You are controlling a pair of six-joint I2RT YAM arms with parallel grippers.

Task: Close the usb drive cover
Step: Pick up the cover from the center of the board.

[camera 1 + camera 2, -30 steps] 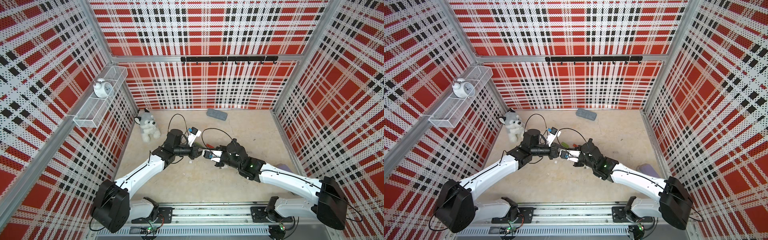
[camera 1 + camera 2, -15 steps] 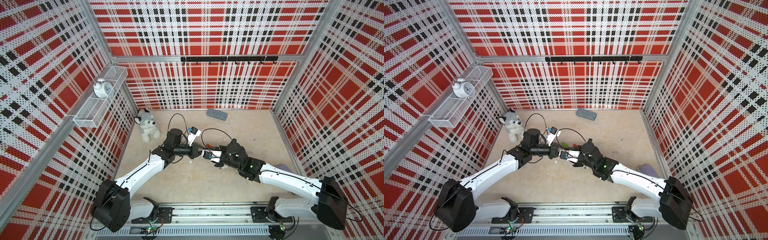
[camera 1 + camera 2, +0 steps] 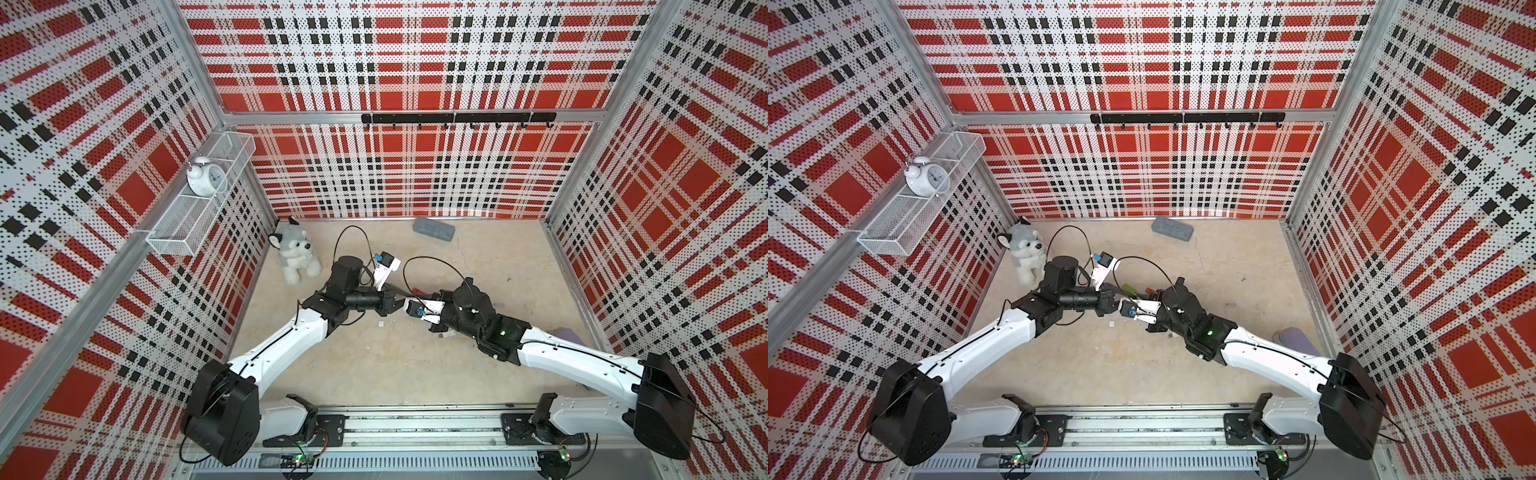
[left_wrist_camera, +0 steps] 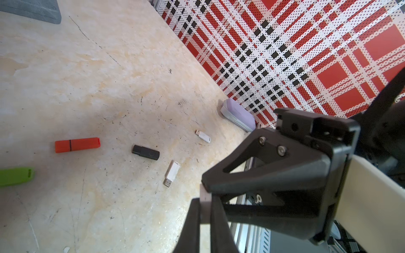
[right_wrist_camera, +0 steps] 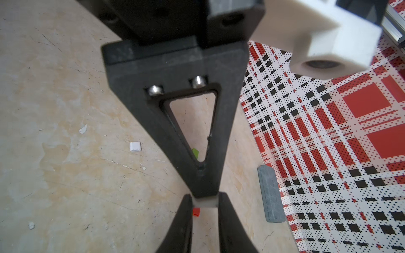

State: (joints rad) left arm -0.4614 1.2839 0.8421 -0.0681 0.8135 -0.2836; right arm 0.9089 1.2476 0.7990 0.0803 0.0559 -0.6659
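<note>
White usb drive [image 4: 205,193] in left claw [image 4: 205,201]

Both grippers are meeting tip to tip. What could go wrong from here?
The left gripper and right gripper pinch the white piece only at their fingertips; a skewed push may pop it out.
The tips almost touch, so pressing further may jam them.
Dropped, it could be confused with the loose white cap.

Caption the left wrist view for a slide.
Left tool and right tool meet on a white piece; orange drive, black drive, green drive and two uncapped white drives lie on the floor.
</note>
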